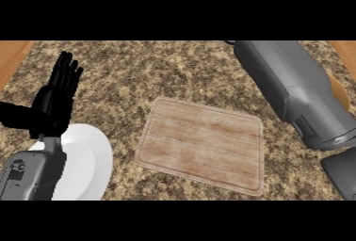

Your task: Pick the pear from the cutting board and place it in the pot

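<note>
The left hand rests open, fingers up, at the left over a white plate beside the cutting board. The right forearm crosses the far right, its hand unseen; where the pear lies I cannot tell.

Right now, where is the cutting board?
In the head view the cutting board lies mid-counter, right of the white plate and the left hand, left of the grey right forearm.

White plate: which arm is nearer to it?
Left. The left hand is at the upper left edge of the white plate; the right forearm is beyond the cutting board.
</note>
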`<state>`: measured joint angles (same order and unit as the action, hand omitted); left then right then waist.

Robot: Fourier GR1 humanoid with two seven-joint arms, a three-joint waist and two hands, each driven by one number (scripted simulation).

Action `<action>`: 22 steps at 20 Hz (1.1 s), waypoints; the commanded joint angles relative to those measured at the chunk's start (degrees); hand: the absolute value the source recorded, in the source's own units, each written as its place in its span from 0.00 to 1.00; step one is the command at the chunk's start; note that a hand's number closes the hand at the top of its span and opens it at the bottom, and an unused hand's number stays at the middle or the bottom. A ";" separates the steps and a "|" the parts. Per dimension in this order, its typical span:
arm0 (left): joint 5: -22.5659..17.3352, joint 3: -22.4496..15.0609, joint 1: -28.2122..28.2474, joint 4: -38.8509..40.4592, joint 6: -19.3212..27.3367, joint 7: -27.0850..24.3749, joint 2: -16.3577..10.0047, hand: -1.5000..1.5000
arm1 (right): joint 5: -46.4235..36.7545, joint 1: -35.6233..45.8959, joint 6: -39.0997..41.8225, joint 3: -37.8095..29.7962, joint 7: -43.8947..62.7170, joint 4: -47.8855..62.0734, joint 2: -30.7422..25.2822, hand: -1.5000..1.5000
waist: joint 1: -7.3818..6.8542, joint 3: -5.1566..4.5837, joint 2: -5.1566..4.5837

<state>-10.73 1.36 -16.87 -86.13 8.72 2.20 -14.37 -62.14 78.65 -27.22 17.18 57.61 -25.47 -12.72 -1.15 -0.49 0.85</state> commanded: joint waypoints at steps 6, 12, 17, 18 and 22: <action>-0.50 1.44 3.66 -1.55 -0.18 -0.94 -0.24 0.50 | -7.11 1.63 7.16 0.29 18.56 -0.52 -1.68 1.00 | 2.50 0.48 0.23; 0.36 2.07 5.35 -2.43 1.23 -0.98 0.05 0.50 | -6.34 -5.31 10.98 -1.51 15.47 -10.13 -6.80 1.00 | 3.85 0.50 0.55; 0.51 2.99 4.47 -1.69 0.98 -1.45 -0.44 0.50 | -5.32 -15.32 11.39 -3.33 11.53 -22.48 -12.48 1.00 | 4.39 0.49 0.33; 0.94 1.92 3.52 -4.46 2.07 1.87 -0.38 0.50 | -4.61 -19.35 9.83 -3.71 10.81 -24.82 -12.52 1.00 | 4.56 0.55 0.47; 1.44 1.49 4.37 -1.76 1.02 -2.05 1.02 0.50 | -1.41 -26.80 13.68 -7.15 6.16 -34.83 -19.46 1.00 | 4.12 0.47 -0.01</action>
<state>-10.17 3.53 -11.73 -89.31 9.32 1.50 -14.64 -65.85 57.93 -17.36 12.39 62.32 -51.45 -27.19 2.82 0.02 1.07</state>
